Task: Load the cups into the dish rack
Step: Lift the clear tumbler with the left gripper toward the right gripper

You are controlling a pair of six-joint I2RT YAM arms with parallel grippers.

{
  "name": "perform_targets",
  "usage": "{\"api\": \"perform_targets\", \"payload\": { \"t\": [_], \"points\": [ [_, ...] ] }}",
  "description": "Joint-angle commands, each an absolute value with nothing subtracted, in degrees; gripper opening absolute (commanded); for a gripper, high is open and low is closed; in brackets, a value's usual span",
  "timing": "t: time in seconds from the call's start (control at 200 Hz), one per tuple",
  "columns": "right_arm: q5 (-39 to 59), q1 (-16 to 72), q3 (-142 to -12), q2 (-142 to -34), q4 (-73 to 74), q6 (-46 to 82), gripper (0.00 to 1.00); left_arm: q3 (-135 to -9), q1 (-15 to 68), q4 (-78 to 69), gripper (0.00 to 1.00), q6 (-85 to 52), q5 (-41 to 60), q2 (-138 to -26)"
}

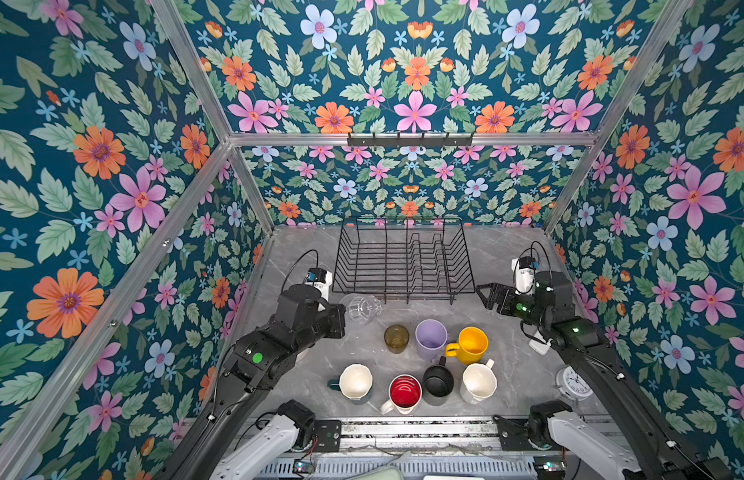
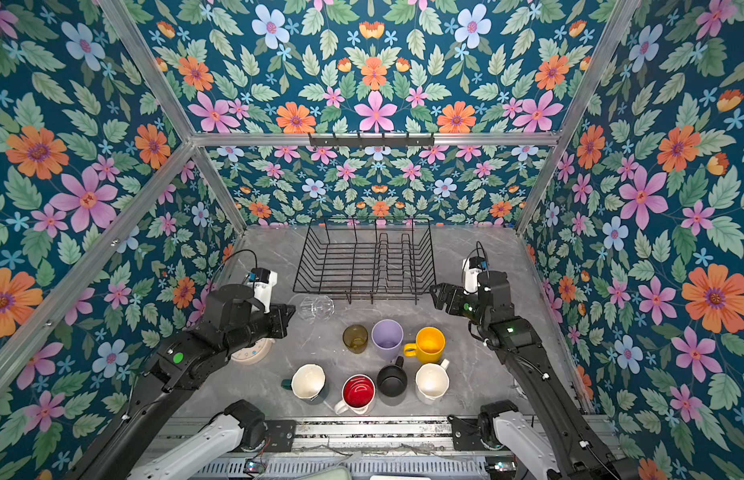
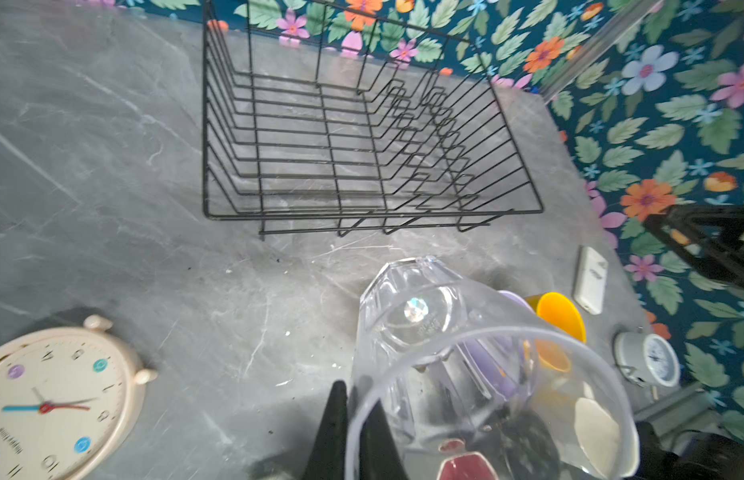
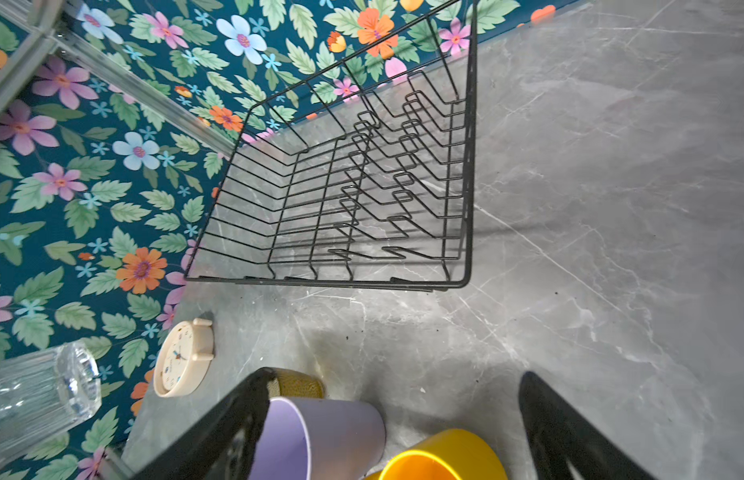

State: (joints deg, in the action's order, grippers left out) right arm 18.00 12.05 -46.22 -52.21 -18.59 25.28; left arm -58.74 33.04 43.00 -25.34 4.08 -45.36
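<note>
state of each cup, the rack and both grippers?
left gripper: shut on clear glass rim
clear glass: held, tipped sideways
dish rack: empty
right gripper: open, empty
olive tumbler: upright
lilac tumbler: upright
yellow mug: upright
black mug: upright
cream mug: upright
white red-lined mug: upright
dark green mug: upright

The bench (image 1: 497, 249) is grey, marble-veined and smooth, with a dull sheen and fine scratches. The dish rack (image 1: 403, 266) is thin black wire, faintly shiny. The clear glass (image 3: 465, 365) is transparent, ribbed and glossy; the olive tumbler (image 1: 396, 337) is see-through too. The lilac tumbler (image 1: 431, 338) looks matt, like plastic. The yellow mug (image 1: 472, 344) and the white mug (image 1: 404, 392), red inside, shine like glaze; the black mug (image 1: 438, 381) is duller.
</note>
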Motion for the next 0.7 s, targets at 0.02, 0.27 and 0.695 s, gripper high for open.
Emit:
{"api": "perform_targets", "payload": {
  "t": [0.02, 0.27, 0.695],
  "points": [
    [26.2, 12.1, -46.6, -51.6, -13.8, 26.1, 0.93, -56.3, 33.0, 28.1, 0.00, -27.5, 12.6, -45.5],
    [47.1, 12.1, -44.3, -49.8, 3.8, 35.7, 0.94, -51.3, 32.8, 6.0, 0.00, -32.5, 25.8, -49.5],
    [54.4, 13.8, -43.6, -51.9, 19.5, 44.3, 0.97, -43.6, 24.3, -22.9, 0.00, -46.5, 50.0, -59.0]
  ]
}}
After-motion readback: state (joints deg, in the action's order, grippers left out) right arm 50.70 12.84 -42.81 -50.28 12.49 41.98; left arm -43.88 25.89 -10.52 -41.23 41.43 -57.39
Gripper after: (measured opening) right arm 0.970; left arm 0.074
